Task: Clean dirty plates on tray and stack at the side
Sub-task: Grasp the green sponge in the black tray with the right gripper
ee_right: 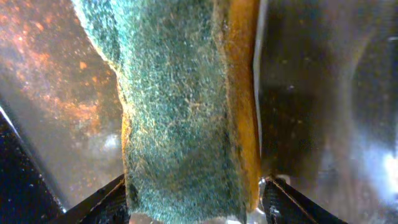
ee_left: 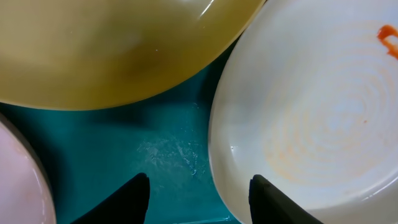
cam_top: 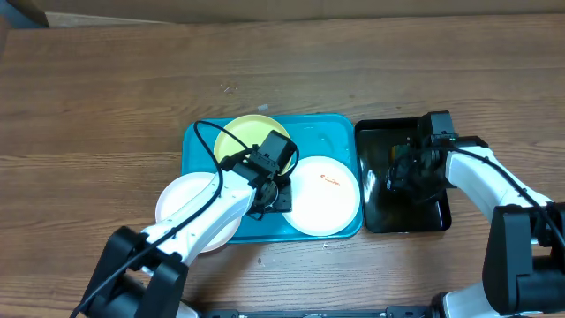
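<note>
The turquoise tray (cam_top: 331, 128) holds a yellow-green plate (cam_top: 240, 137) at the back and a white plate (cam_top: 325, 201) with an orange smear (cam_top: 330, 181) at the right. A second white plate (cam_top: 184, 208) lies across the tray's left edge. My left gripper (cam_top: 274, 193) is open and empty, low over the tray floor (ee_left: 155, 143) between the yellow-green plate (ee_left: 112, 43) and the smeared white plate (ee_left: 311, 112); its right finger is over that plate's rim (ee_left: 199, 180). My right gripper (cam_top: 402, 172) holds a green and yellow sponge (ee_right: 180, 112) inside the black tray.
The smaller black tray (cam_top: 433, 216) stands right of the turquoise tray, touching it; its floor (ee_right: 56, 74) looks wet with orange specks. Brown wooden table (cam_top: 106, 106) lies all around. The other white plate's rim (ee_left: 15, 180) shows at the left wrist view's lower left.
</note>
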